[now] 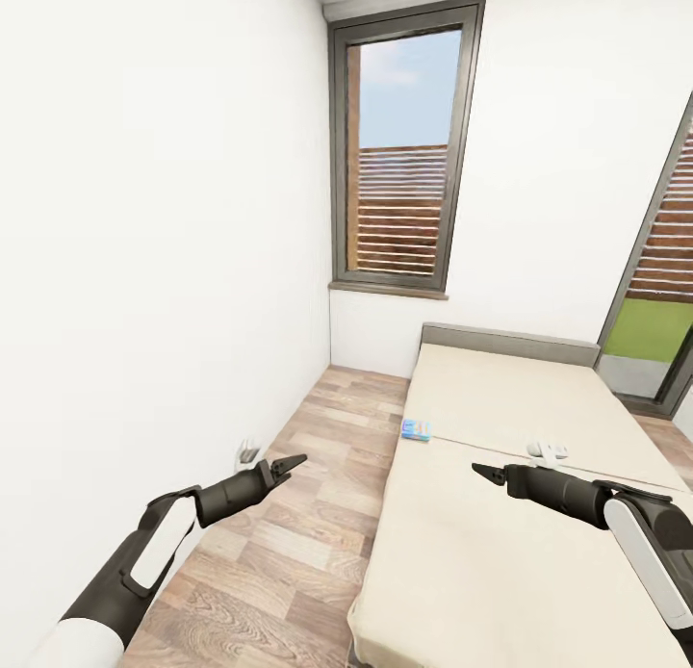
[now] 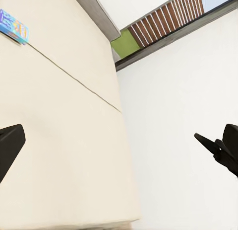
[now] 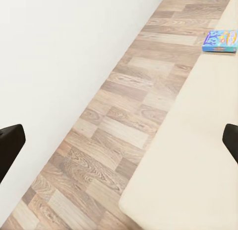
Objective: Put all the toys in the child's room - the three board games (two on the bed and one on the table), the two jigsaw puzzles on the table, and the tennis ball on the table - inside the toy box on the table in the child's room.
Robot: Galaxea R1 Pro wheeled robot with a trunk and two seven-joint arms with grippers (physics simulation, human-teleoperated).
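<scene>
Blue board game (image 1: 416, 430) flat at bed (image 1: 500, 514) left edge, toward headboard. My right gripper (image 1: 484, 474) over mattress, well short of it, jaws spread, empty. Left gripper (image 1: 285, 466) over floor, spread. Advice: roll closer, approach low, pinch overhanging edge.

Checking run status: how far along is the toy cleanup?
Nothing visibly done. Both claws, left claw and right claw, are open and hold nothing. The blue board game lies on the bed near its edge, not yet picked up. The toy box and table items remain.
</scene>
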